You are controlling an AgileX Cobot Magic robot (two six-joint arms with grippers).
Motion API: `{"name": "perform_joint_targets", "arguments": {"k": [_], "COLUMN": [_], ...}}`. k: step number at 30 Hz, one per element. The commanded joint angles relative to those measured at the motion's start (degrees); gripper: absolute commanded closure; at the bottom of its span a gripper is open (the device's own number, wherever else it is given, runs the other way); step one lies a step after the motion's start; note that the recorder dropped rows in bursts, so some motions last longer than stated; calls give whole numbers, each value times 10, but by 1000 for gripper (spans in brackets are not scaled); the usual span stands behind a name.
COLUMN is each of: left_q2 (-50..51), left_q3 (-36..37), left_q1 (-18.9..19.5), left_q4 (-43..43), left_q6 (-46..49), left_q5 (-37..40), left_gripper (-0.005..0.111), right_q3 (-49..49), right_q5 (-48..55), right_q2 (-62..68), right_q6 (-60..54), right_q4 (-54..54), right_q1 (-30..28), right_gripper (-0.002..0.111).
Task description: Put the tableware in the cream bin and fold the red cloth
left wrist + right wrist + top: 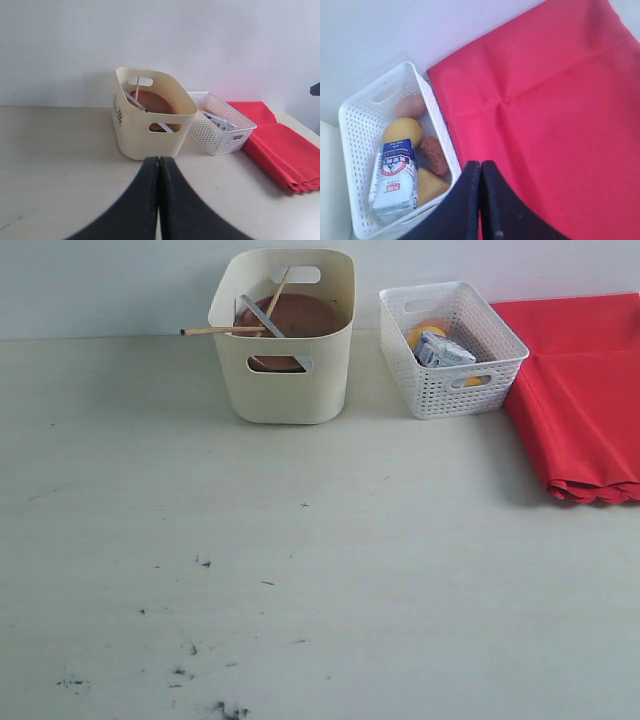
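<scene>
The cream bin (pixel 285 370) stands at the back of the table and holds the round brown plate (pixel 300 318), the silver knife (pixel 262 316) and the wooden chopsticks (pixel 222 331), one poking out over its left rim. Spoon, cup and bowl are hidden from view. The red cloth (pixel 580 390) lies folded at the back right, scalloped edge toward the front. My left gripper (pixel 159 160) is shut and empty, high over the table in front of the cream bin (pixel 150 120). My right gripper (pixel 480 165) is shut and empty above the red cloth (pixel 555 110). Neither gripper shows in the exterior view.
A white lattice basket (pixel 450 350) sits between the bin and the cloth, holding a milk carton (pixel 395 180), a lemon (pixel 402 131), an egg (pixel 410 106) and other food. A pale wall runs behind the table. Dark smudges (pixel 190 670) mark the front of the tabletop.
</scene>
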Motion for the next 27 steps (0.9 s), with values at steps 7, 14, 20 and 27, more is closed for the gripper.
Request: {"name": "perform_joint_targets", "arguments": {"k": [7, 14, 20, 27], "left_q2": [-29, -91, -131, -138], "left_q3": [6, 42, 166, 242], "left_q1": [12, 74, 98, 161], "left_q4": [21, 24, 25, 18], "left_q6": [37, 88, 109, 106], "left_q5": [3, -31, -245, -323], "left_gripper": [105, 105, 105, 105], "right_q3": [5, 5, 5, 5], "right_q5": [-11, -12, -13, -13], "right_q2": [-8, -8, -8, -8], "right_q6": [-6, -6, -6, -6], "right_q4": [2, 2, 2, 2], "right_q1": [2, 2, 2, 2], "right_gripper": [108, 108, 108, 108]}}
